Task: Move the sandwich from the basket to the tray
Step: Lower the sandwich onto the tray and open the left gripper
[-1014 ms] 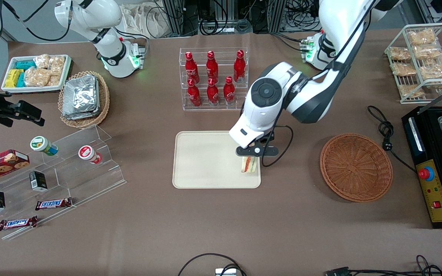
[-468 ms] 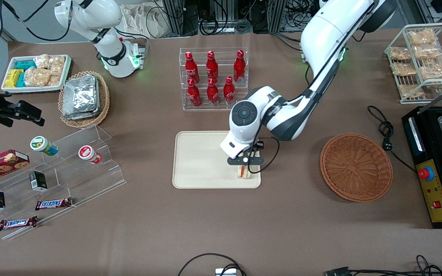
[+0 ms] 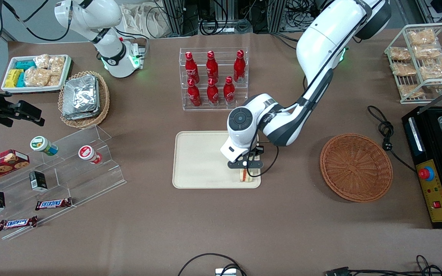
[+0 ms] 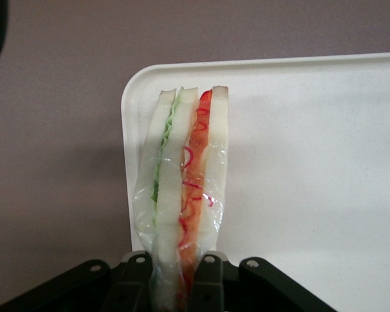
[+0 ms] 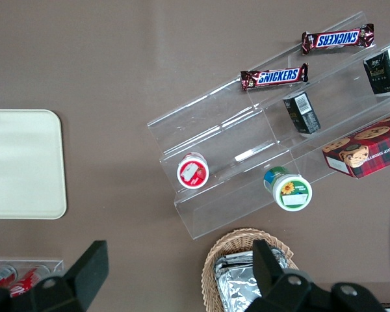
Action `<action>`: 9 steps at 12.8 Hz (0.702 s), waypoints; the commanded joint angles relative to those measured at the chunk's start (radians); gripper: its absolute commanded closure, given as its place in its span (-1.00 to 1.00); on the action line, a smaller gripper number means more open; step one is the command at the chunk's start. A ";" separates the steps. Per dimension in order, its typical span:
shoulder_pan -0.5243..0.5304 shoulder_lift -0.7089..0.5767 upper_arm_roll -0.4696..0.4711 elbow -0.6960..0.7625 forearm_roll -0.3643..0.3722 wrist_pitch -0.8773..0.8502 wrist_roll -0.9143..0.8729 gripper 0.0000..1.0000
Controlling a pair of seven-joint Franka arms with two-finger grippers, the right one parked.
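The working arm's wrist is covering most of the gripper in the front view, and only the lower tip of the sandwich is peeking out beneath it, over the tray corner nearest the front camera and toward the basket. In the wrist view the fingers are closing narrowly on the sandwich's wrapped base, their tips cut off by the picture's edge, and whether the sandwich is touching the tray is not showing. It is standing on edge, its long axis running away from the gripper, green filling on one side and red on the other under clear film. On the acrylic steps toward the parked arm's end of the table, two bars are reading "SNICKERS". The basket is sitting apart from the tray, toward the working arm's end.
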 commanded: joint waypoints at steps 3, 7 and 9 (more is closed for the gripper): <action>-0.009 0.021 0.007 -0.006 0.019 0.041 -0.023 1.00; -0.009 0.025 0.007 -0.008 0.010 0.048 -0.033 0.01; -0.009 0.024 0.007 -0.009 0.010 0.056 -0.033 -1.00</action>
